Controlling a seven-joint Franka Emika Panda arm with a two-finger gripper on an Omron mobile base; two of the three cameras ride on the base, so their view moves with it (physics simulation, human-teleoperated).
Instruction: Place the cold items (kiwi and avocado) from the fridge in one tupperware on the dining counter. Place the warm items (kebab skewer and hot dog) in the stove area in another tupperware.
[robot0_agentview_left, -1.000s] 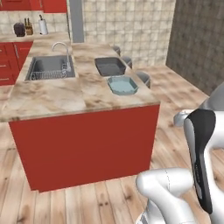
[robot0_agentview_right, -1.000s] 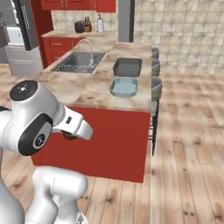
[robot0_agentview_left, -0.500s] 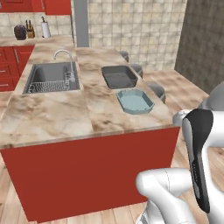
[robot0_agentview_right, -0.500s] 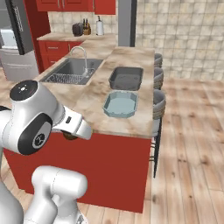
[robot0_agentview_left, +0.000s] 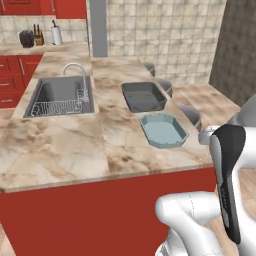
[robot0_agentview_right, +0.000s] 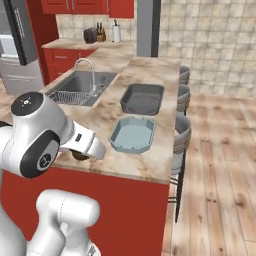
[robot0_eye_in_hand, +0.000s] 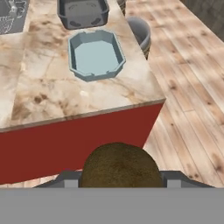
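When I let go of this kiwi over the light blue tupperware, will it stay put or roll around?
The kiwi, held in the gripper, looks rounded and fuzzy, so it will probably roll a little on landing. The light blue tupperware has a raised rim all round, which should likely contain it. Its flat floor looks smooth, so a low release seems safer than a drop.

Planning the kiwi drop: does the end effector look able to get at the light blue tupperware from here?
Probably yes. The end effector, shut on the kiwi, is short of the counter edge, and the light blue tupperware lies open just beyond it with bare marble between. The dark tupperware sits farther back.
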